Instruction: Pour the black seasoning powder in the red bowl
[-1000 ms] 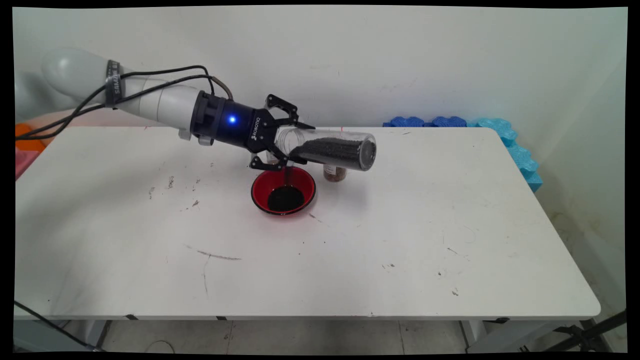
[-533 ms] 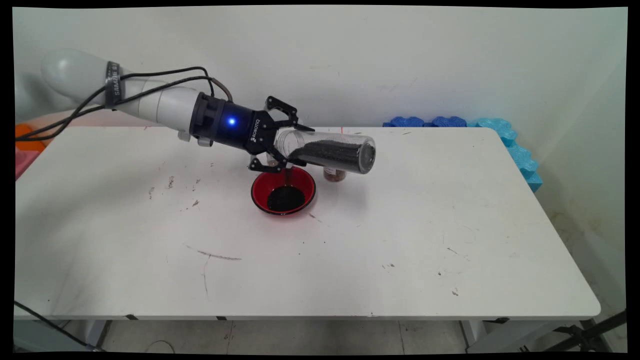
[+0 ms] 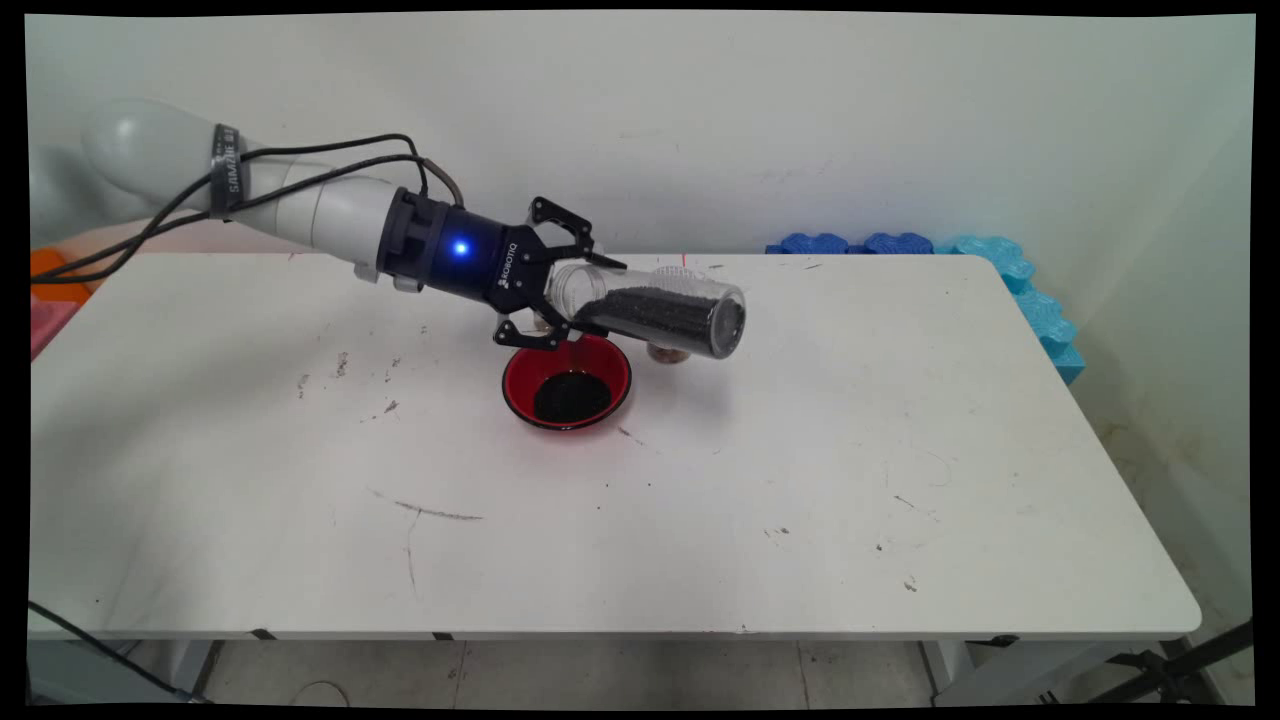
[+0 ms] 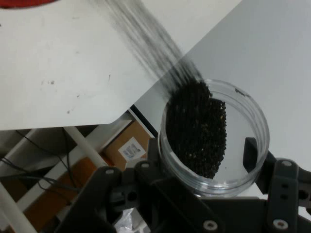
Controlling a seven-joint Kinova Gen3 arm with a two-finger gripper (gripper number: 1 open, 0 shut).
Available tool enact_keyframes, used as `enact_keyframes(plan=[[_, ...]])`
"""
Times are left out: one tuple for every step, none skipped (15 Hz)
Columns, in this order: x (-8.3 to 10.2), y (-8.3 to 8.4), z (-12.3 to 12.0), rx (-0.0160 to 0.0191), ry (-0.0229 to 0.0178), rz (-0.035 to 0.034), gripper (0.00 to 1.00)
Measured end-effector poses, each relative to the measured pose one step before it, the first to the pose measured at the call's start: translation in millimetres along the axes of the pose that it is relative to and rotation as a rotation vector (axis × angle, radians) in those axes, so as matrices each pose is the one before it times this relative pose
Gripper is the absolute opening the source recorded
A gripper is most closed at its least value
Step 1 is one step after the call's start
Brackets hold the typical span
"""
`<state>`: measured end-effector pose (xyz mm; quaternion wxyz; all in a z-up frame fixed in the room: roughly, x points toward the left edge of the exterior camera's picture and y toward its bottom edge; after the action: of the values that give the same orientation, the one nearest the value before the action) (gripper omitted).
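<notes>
We note gripper [image 3: 565, 290] jaws clamped on one tilted clear jar [image 3: 650, 308]; hand view alone shows black grains [image 4: 197, 128] streaming out; main view shows one red bowl [image 3: 567, 381], one small jar [image 3: 668, 352] behind, on bench [image 3: 700, 500].

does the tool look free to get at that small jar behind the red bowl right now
Probably not as things stand. The tool is shut on the clear jar of black grains, tipped over the red bowl. The small jar stands behind, mostly hidden under the held jar, so the tool is occupied.
</notes>
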<state>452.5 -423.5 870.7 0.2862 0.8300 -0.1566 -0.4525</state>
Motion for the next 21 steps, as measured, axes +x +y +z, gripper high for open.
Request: enact_keyframes(plan=[[0.79,-0.50,-0.28,0.00571,0.00107,0.01412,0.00],[0.61,-0.44,-0.31,0.00563,0.00035,0.01665,0.00],[0.48,-0.41,-0.05,0.00567,-0.00025,0.01628,0.00],[0.70,-0.47,-0.07,0.00665,0.00135,0.01886,0.00],[0.59,-0.53,-0.07,0.00650,0.00176,0.01792,0.00],[0.45,-0.35,0.02,0.00529,0.00126,0.01547,0.00],[0.38,-0.56,-0.02,0.00606,0.00149,0.01771,0.00],[0.28,-0.59,-0.03,0.00564,0.00160,0.01712,0.00],[0.35,-0.54,-0.03,0.00470,0.00193,0.01488,0.00],[0.48,-0.57,0.06,0.00567,0.00346,0.01742,0.00],[0.65,-0.60,0.13,0.00578,0.00406,0.01685,0.00],[0.53,-0.50,0.13,0.00468,0.00350,0.01517,0.00],[0.61,-0.54,0.20,0.00517,0.00433,0.01824,0.00],[0.56,-0.47,0.25,0.00496,0.00430,0.01876,0.00],[0.52,-0.48,0.22,0.00422,0.00353,0.01627,0.00],[0.44,-0.61,0.26,0.00486,0.00354,0.01923,0.00],[0.18,-0.61,0.20,0.00456,0.00312,0.01882,0.00],[-0.28,-0.67,0.14,0.00447,0.00239,0.01829,0.00],[-0.24,-0.65,-0.07,0.00360,0.00225,0.01599,0.00],[-0.29,-0.86,-0.18,0.00403,0.00263,0.01761,0.00],[-0.14,-0.66,-0.14,0.00331,0.00245,0.01477,0.00]])
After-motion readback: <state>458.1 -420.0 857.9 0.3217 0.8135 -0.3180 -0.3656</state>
